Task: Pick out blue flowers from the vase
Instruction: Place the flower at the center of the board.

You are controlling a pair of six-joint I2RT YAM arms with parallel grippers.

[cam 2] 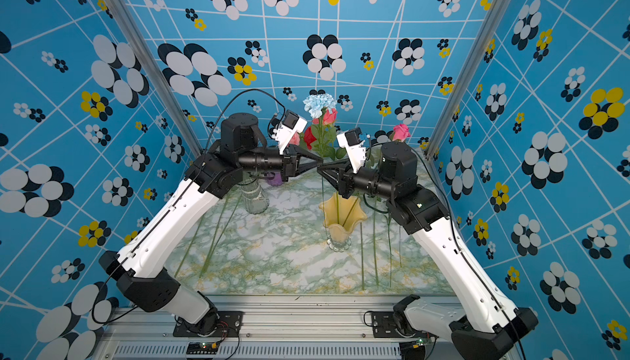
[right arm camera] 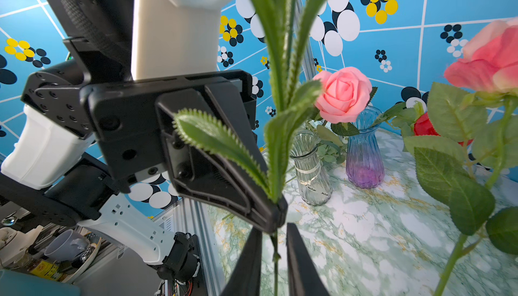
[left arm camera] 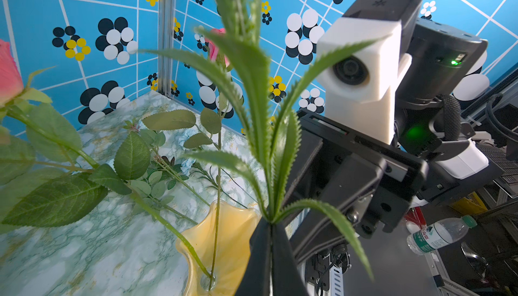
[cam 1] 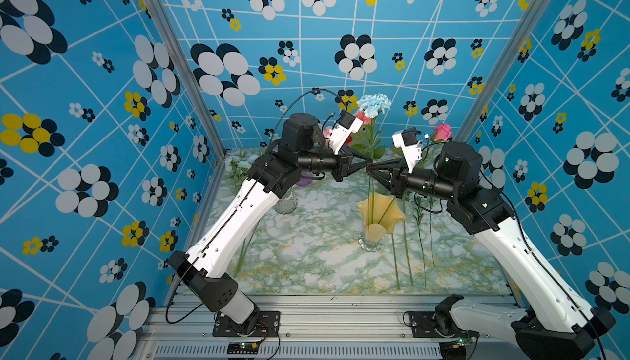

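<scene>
Marbled counter (cam 1: 306, 262), loose green stems (cam 1: 422, 259) lying near right. Yellow vase (cam 1: 378, 218) centre. Above it both claws meet at the blue flower (cam 1: 375, 104) stem. Left claw (left arm camera: 270, 224) pinches it tight. Right claw (right arm camera: 275, 238) is slightly spread, stem in the gap. Stem foot in vase, bloom high, far. Far left: clear vase (right arm camera: 311, 168), and a blue-purple vase (right arm camera: 364, 154) with a pink rose (right arm camera: 344, 92).

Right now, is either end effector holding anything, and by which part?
The left end effector grips the blue flower by its stem at the leaf cluster. The right end effector straddles that stem below, jaws apart.
</scene>
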